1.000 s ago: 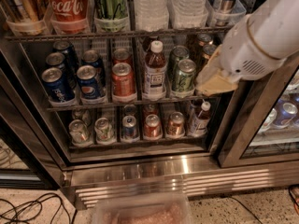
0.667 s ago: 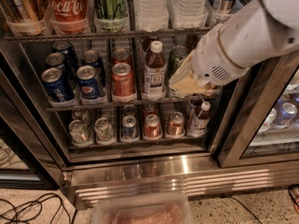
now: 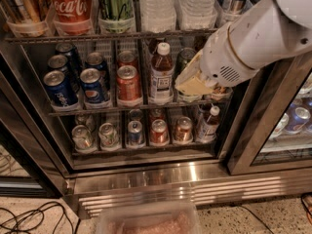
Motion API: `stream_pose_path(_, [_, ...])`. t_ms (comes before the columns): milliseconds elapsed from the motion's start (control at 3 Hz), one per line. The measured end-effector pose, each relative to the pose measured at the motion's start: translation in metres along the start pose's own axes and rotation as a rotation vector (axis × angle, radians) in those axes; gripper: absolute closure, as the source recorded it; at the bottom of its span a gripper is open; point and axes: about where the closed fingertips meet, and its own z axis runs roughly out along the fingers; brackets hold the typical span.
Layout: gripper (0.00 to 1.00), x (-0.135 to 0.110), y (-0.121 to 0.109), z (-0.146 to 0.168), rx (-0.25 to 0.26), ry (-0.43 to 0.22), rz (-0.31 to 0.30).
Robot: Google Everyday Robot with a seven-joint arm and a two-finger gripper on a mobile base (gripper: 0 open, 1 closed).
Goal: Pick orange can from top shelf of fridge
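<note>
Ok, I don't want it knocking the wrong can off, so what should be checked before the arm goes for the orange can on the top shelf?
1. Orange can located: ok, far left of the top shelf, in a clear bin, its top out of frame.
2. Gripper at shelf height: not ok, it hangs lower, in front of the middle rack.
3. Gripper lined up sideways: not ok, it is well right of the can.
4. Room beside the can: not ok, the Coca-Cola can stands close on its right.
5. Gripper empty: cannot tell.
</note>
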Motion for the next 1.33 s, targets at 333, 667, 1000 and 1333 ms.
stream_pose_path(333, [1.0,-0.01,0.001,0.014,0.043,-0.016,-0.017])
stream_pose_path(667, [1.0,-0.034,0.016,0.061,0.079,-0.058,-0.074])
stream_pose_path(1000, [1.0,-0.062,0.021,0.104,0.102,-0.16,-0.101])
stream_pose_path(1333, [1.0,-0.077,0.006,0.099,0.173,-0.206,-0.104])
